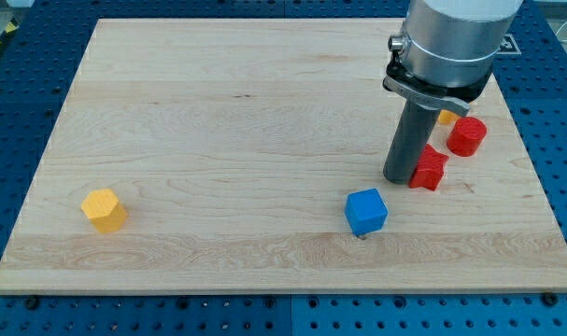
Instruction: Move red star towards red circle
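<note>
Red star [430, 169], likely light, rigid and free-sliding, sits touching the tip [399, 179] on its left, so a push there toward the red circle [467, 136] suits; the rod has no jaws.

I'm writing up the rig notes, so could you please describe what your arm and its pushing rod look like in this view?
From the view's top comes a broad, light grey cylindrical housing, ringed at its base by a dark metal clamp collar with a small bolt on the view's left. Below it hangs a straight, dark grey round rod, ending in my tip. No cables or markings show.
</note>
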Tool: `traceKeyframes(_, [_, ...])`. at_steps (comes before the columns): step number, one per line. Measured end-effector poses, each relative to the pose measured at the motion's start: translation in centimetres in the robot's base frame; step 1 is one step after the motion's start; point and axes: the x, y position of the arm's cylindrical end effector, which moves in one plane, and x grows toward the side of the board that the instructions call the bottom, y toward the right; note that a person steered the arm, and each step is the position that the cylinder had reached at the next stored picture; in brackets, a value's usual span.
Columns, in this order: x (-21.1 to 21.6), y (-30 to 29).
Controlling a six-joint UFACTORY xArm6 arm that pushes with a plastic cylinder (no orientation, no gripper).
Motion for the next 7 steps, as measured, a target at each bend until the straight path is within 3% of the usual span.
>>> traceKeyframes(7, [-0.1,4.5])
